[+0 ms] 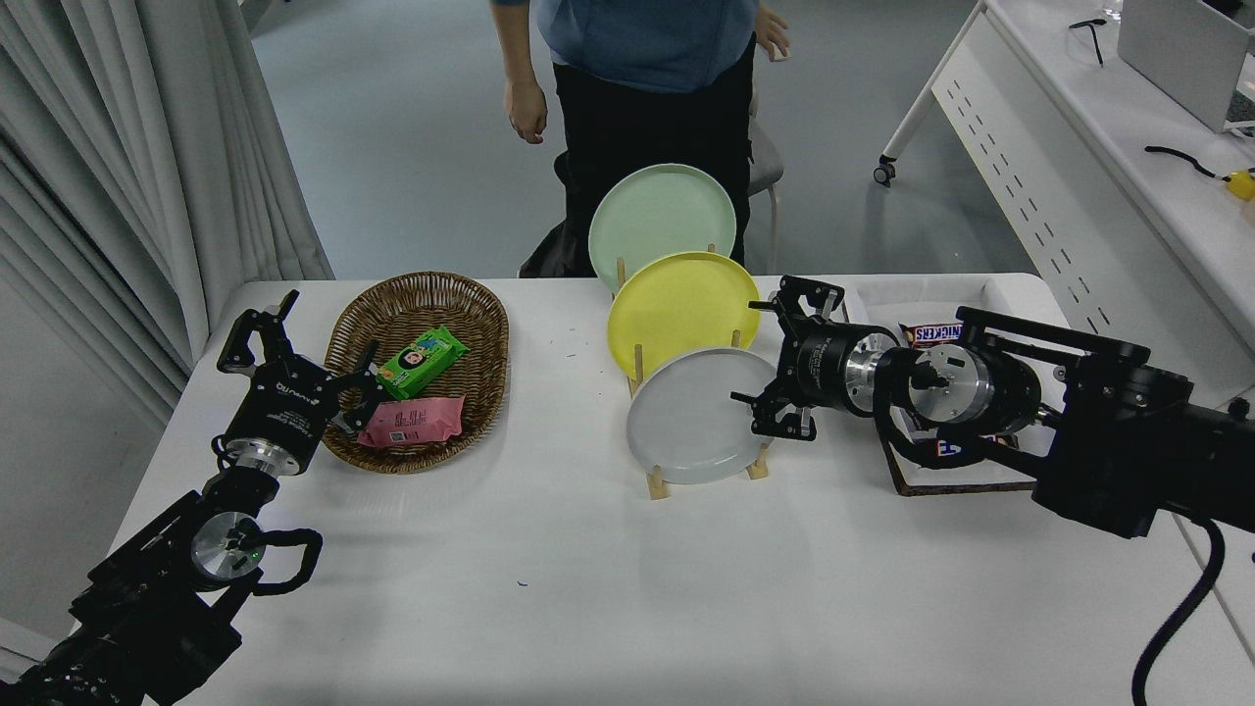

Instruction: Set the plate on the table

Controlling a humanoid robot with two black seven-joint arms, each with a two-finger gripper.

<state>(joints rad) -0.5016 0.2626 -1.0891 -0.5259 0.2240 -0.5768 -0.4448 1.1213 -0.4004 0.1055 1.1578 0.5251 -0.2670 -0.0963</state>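
Observation:
The pale grey plate (698, 417) stands upright in the front slot of a wooden rack (659, 483) on the white table (588, 588). Behind it in the same rack stand a yellow plate (681, 299) and a mint green plate (659, 211). My right gripper (753, 355) points left and is open, with its fingers just at the grey plate's right rim, one above and one below; I cannot tell if they touch it. My left gripper (322, 338) is parked at the lower left, open and empty, next to the basket.
A wicker basket (431, 290) with a green snack pack (422, 361) and a pink pack (412, 422) sits at the left. A tray with Snickers bars (931, 334) lies under my right arm. A person (647, 59) stands at the far side. A white perforated desk (1079, 147) stands at the right.

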